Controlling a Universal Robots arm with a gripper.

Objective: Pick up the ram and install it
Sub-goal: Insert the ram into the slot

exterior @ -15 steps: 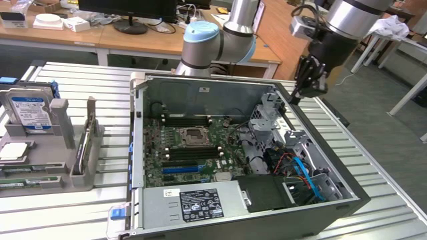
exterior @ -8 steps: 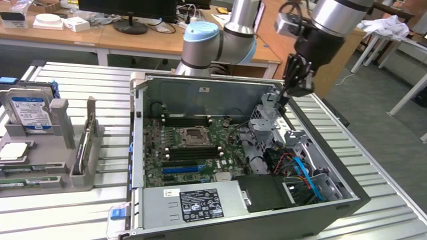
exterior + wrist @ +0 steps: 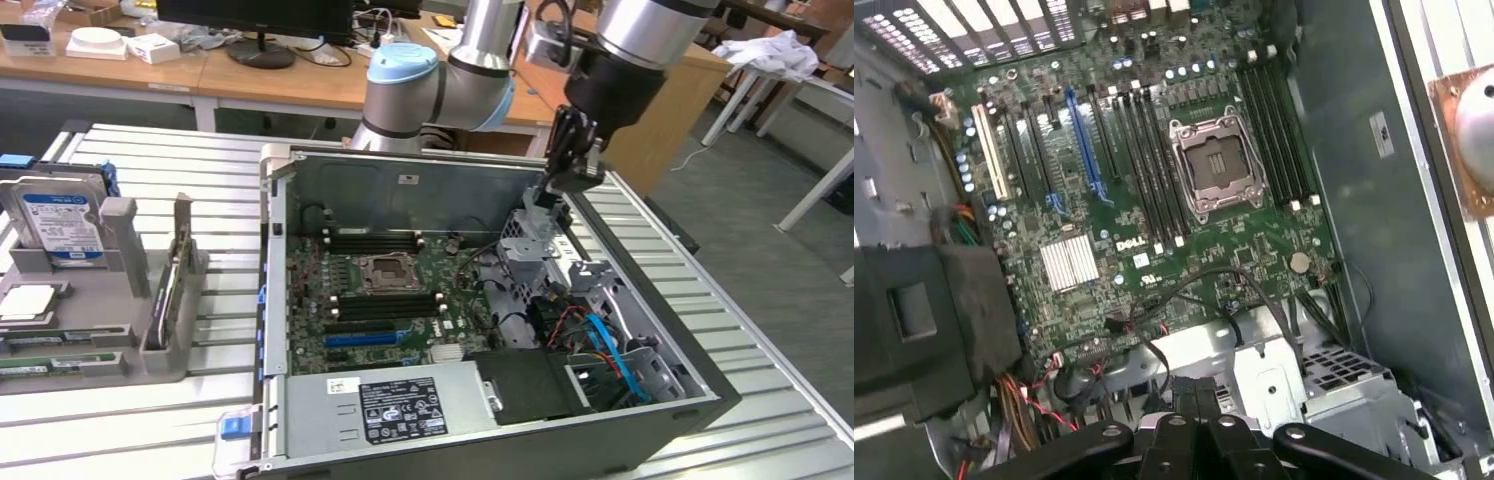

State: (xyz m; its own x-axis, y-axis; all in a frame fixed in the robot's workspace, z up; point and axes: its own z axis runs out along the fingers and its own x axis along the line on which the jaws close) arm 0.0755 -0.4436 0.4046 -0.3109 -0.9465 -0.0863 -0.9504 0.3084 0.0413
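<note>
Black gripper [image 3: 574,172] hangs over the silver drive cage [image 3: 531,238] inside our open grey computer case [image 3: 387,187] (grip: empty).

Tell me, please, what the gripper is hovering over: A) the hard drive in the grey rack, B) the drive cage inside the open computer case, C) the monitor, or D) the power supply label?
B: the gripper hangs just above the metal drive cage in the computer case.
</note>
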